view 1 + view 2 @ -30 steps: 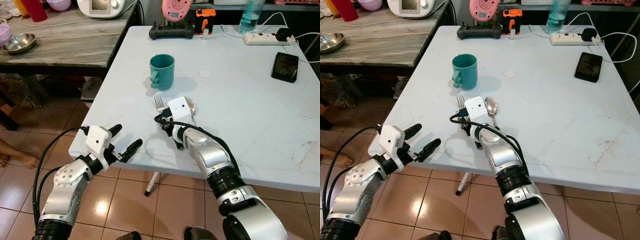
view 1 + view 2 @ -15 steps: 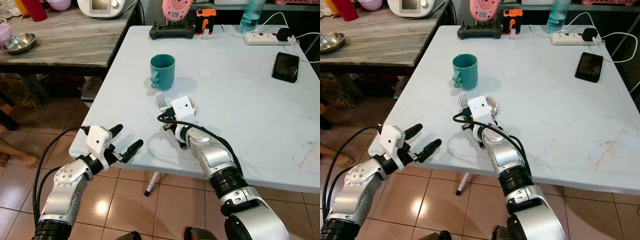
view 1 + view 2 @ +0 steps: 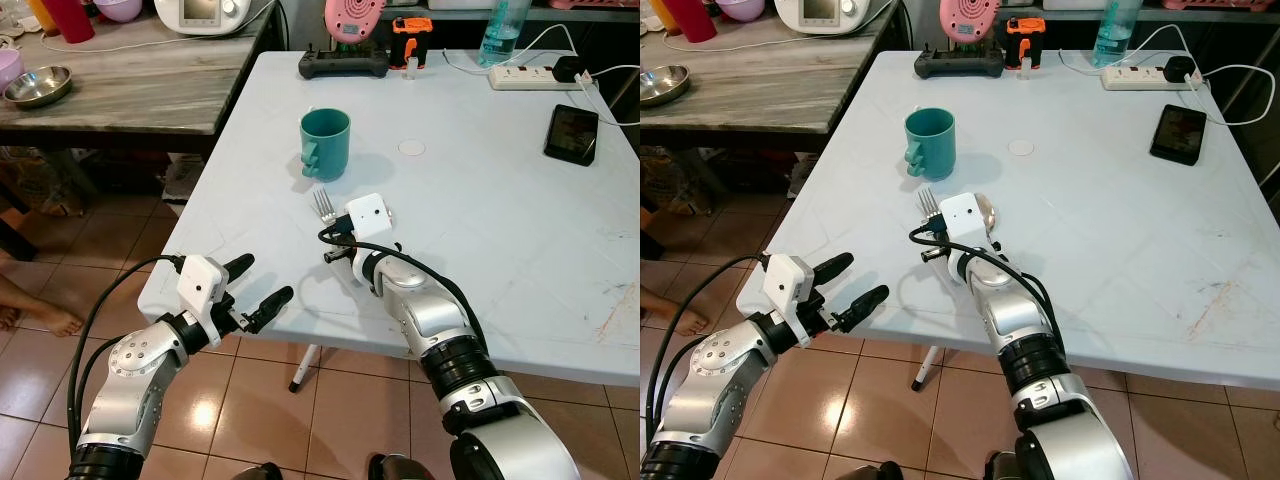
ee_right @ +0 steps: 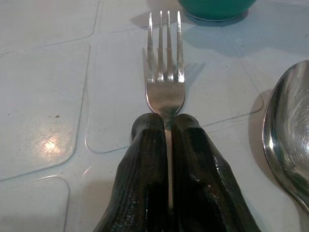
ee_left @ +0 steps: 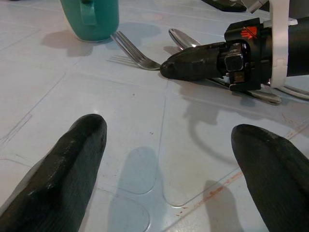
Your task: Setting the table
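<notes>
A steel fork [image 4: 165, 72] lies on the white table [image 3: 480, 220], tines toward the teal mug [image 3: 325, 143]. My right gripper [image 3: 335, 246] is shut on the fork's handle, low on the tabletop; its fingers [image 4: 145, 174] press together just behind the fork's head. A spoon [image 4: 289, 130] lies right beside the fork, partly hidden under my right wrist in the eye views. My left gripper [image 3: 255, 285] is open and holds nothing, hovering at the table's near left corner. In the left wrist view the fork [image 5: 133, 50] and mug [image 5: 91, 19] lie ahead.
A black phone [image 3: 570, 133], a power strip [image 3: 530, 75], a controller [image 3: 343, 65] and a water bottle [image 3: 500, 35] sit along the far side. A wooden table [image 3: 120, 90] with a steel bowl [image 3: 38, 86] stands to the left. A person's bare foot [image 3: 40, 318] rests on the tiled floor.
My right gripper has slid the fork slightly forward and right on the table. My left gripper has edged a little to the right.
</notes>
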You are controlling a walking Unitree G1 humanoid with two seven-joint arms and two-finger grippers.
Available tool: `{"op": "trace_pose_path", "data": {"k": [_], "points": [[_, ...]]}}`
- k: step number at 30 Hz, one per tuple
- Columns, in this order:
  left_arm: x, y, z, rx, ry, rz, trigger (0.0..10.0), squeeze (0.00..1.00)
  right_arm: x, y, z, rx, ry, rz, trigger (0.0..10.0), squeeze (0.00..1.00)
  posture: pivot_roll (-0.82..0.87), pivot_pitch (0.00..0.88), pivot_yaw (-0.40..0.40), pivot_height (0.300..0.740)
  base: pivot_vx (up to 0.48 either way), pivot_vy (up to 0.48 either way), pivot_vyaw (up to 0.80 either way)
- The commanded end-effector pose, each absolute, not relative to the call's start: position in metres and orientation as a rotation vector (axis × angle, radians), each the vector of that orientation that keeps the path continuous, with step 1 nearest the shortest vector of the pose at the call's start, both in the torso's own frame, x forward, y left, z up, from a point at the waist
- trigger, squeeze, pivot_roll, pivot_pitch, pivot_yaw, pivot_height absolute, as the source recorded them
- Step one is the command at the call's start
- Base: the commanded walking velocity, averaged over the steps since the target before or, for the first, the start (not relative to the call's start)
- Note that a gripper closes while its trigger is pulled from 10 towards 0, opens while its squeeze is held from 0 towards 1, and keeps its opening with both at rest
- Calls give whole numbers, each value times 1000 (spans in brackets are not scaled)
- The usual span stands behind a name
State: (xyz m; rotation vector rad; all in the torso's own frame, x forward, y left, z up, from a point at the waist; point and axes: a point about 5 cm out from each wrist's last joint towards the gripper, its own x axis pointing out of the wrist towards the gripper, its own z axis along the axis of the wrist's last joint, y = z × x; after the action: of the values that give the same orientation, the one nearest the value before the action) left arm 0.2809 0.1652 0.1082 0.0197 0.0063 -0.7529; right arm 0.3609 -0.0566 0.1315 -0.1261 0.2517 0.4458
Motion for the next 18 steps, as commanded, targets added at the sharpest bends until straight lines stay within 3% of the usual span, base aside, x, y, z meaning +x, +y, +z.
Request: {"op": "trace_pose_path", "data": {"k": [1, 6, 12, 17, 18], "points": [[280, 170, 108, 43, 18, -751, 10000, 0, 349, -63, 96, -112, 420, 428, 0, 0, -175, 158, 77, 740, 0, 0, 0], [280, 170, 108, 45, 19, -744, 10000, 0, 349, -64, 97, -100, 414, 422, 0, 0, -175, 159, 78, 740, 0, 0, 0], [294, 181, 111, 84, -2, -559, 10000, 0, 356, -69, 130, -32, 236, 360, 0, 0, -170, 155, 76, 740, 0, 0, 0], [305, 193, 116, 75, -26, -387, 10000, 0, 349, -89, 150, 21, 134, 289, 0, 0, -166, 144, 77, 740, 0, 0, 0], [305, 194, 116, 65, -24, -372, 10000, 0, 347, -94, 151, 27, 126, 270, 10000, 0, -168, 135, 79, 740, 0, 0, 0]]}}
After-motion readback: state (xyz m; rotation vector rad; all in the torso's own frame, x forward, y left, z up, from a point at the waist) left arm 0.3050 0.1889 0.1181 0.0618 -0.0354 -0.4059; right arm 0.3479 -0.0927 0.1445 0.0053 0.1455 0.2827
